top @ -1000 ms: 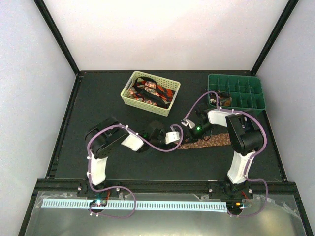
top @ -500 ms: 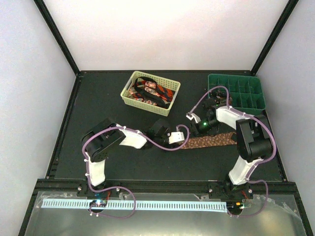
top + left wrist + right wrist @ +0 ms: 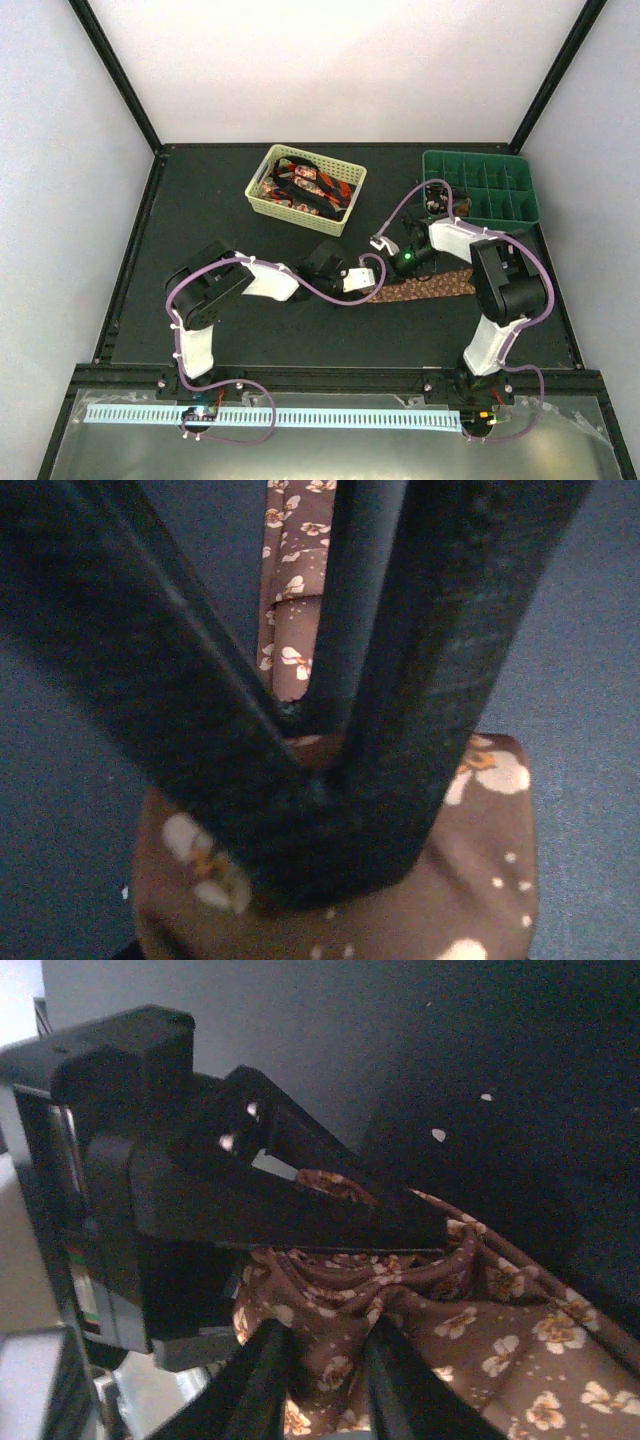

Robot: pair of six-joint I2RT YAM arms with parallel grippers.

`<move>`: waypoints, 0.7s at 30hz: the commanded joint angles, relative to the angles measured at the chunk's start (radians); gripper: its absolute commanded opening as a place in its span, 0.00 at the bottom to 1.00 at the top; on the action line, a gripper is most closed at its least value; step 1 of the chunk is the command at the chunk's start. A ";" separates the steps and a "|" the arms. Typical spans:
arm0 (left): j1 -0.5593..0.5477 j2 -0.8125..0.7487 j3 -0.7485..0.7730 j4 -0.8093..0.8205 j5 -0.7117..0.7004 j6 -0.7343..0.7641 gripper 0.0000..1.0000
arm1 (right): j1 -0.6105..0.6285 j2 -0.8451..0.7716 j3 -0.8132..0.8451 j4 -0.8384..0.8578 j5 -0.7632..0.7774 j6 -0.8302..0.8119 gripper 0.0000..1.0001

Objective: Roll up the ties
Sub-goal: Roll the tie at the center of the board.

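From above, the brown tie [image 3: 432, 287] lies flat on the dark bench [image 3: 200, 215], right of the basket [image 3: 262, 196] and nearer, inside white walls [image 3: 330, 70]. Left wrist: the left gripper [image 3: 310, 770] pinches the tie's end, probably anchoring it. Right wrist: the right gripper [image 3: 370, 1280] clamps bunched folds of the tie, likely tightening the roll.

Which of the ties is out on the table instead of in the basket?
The brown fabric necktie with small pale flowers, lying on the black table. The red-and-black patterned ties sit bundled in the pale yellow lattice basket.
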 commanded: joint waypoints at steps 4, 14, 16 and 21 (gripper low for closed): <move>-0.005 0.043 -0.021 -0.165 -0.056 0.014 0.30 | -0.001 0.006 -0.013 0.014 0.072 -0.014 0.02; 0.033 -0.082 -0.110 0.062 0.097 -0.031 0.77 | -0.037 0.025 -0.042 0.004 0.144 0.031 0.02; 0.039 -0.091 -0.146 0.157 0.128 -0.053 0.80 | -0.036 0.046 -0.037 -0.006 0.170 0.043 0.02; 0.062 -0.060 -0.197 0.316 0.161 -0.133 0.85 | -0.031 0.069 -0.035 -0.006 0.212 0.066 0.02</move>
